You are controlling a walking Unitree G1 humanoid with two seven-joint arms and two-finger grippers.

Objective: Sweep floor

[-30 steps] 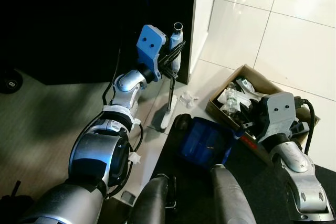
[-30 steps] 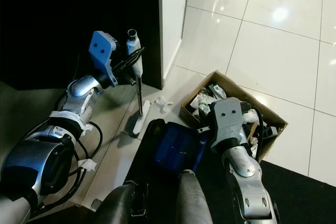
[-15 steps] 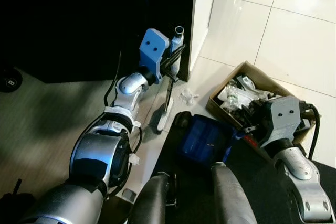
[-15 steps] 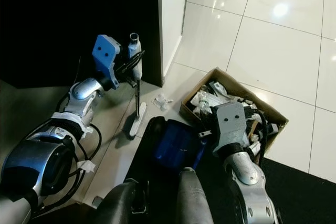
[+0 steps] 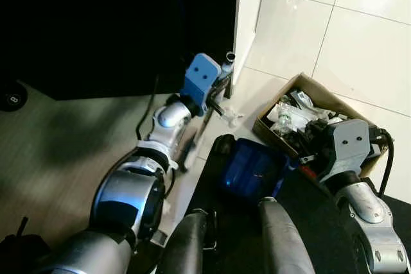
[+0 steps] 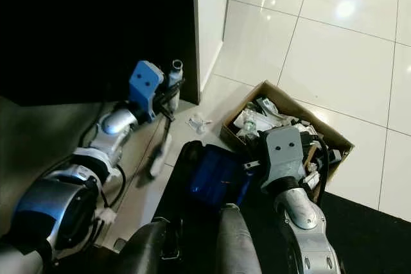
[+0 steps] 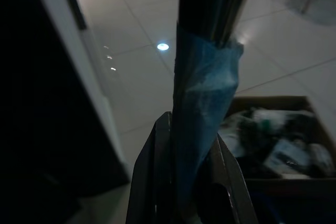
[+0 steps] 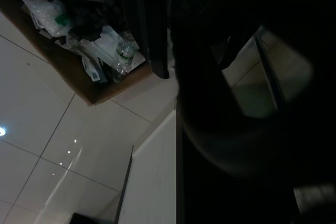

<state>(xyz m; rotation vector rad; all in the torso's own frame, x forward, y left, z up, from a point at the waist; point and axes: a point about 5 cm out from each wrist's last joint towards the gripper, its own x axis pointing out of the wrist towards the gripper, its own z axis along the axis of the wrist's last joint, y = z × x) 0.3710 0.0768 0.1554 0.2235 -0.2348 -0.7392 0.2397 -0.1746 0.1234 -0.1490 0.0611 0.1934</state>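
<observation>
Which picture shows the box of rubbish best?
The right eye view: most of the cardboard box shows, open on the white tiles, full of wrappers and bottles. The left eye view shows it partly behind the right arm. Both wrist views show only part, dimly.

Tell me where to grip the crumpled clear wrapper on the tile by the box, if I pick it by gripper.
Pinch a raised fold at the middle of the crumpled clear wrapper, coming straight down from above. It lies low on the floor tile with the cardboard box on one side and the broom held by the left gripper on the other, so side approaches look crowded.
</observation>
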